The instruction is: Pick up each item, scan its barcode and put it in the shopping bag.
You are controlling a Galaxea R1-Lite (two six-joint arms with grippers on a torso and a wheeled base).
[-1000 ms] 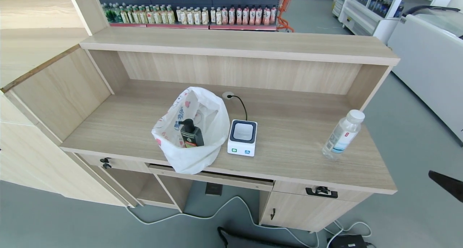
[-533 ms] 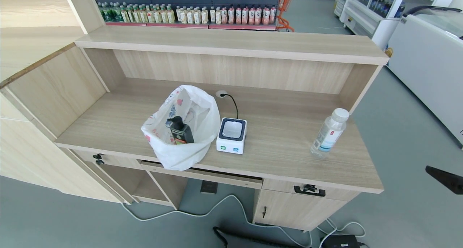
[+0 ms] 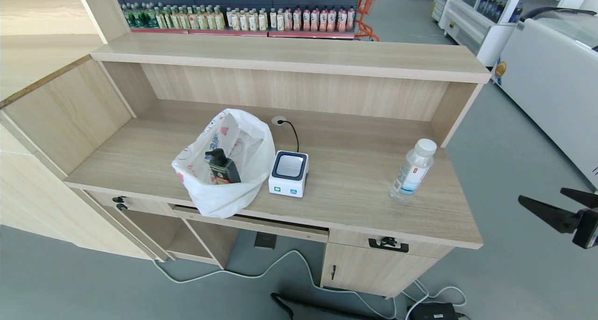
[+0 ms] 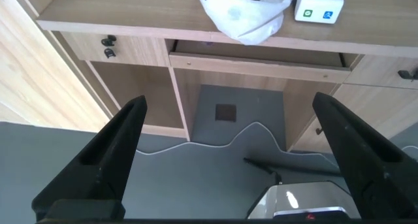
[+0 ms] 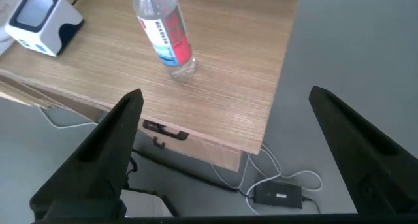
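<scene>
Your left fingers (image 4: 104, 159) are spread wide and hold nothing. Your right fingers (image 3: 544, 212) are spread wide too, out at the near right, holding nothing.

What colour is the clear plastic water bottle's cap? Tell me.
White. The cap of the clear plastic water bottle shows best in the head view.

Shopping bag (image 3: 219, 199) white with red-blue print; pump bottle (image 3: 223, 169) black. Scanner (image 3: 288, 175) white, dark rim. Water bottle (image 3: 413, 173) clear, white cap; my right claw (image 3: 541, 194) black.
</scene>
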